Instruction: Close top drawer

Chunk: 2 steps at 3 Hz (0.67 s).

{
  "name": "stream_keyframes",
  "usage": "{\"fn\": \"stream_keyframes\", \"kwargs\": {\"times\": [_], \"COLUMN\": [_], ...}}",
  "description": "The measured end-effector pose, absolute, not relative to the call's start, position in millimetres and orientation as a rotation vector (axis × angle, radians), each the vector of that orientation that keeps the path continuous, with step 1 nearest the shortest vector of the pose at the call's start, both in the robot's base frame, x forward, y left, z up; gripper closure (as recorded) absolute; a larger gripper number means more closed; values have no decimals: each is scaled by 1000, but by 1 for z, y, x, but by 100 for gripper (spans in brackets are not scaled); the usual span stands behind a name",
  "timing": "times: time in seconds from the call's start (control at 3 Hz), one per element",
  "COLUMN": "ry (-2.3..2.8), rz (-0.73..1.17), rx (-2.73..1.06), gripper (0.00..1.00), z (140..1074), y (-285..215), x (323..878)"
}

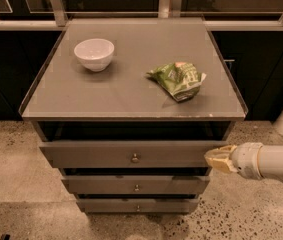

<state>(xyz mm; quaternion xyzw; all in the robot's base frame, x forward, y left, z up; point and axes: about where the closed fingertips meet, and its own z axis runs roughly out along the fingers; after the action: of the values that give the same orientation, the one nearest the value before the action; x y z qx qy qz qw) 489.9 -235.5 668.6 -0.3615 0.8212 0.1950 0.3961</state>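
Note:
The top drawer (pixel 131 154) is the widest grey-brown front, with a small round metal knob (pixel 135 158) at its middle. It stands pulled out a little under the cabinet top, with a dark gap above it. My gripper (pixel 215 158) comes in from the right on a white arm. Its pale tip is level with the drawer front, at the drawer's right end, just beside or touching the edge.
Two narrower drawers (pixel 136 185) sit below the top one. On the cabinet top (pixel 131 94) stand a white bowl (pixel 94 53) at the back left and a crumpled green chip bag (pixel 178 79) at the right. A speckled floor surrounds the cabinet.

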Motion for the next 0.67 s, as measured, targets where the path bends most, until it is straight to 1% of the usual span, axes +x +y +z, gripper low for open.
{"fn": "stream_keyframes", "kwargs": {"times": [0.67], "ry": [2081], "rz": [494], "rx": [-916], "gripper": [35], "z": [669], "y": [-235], "x": [490]}}
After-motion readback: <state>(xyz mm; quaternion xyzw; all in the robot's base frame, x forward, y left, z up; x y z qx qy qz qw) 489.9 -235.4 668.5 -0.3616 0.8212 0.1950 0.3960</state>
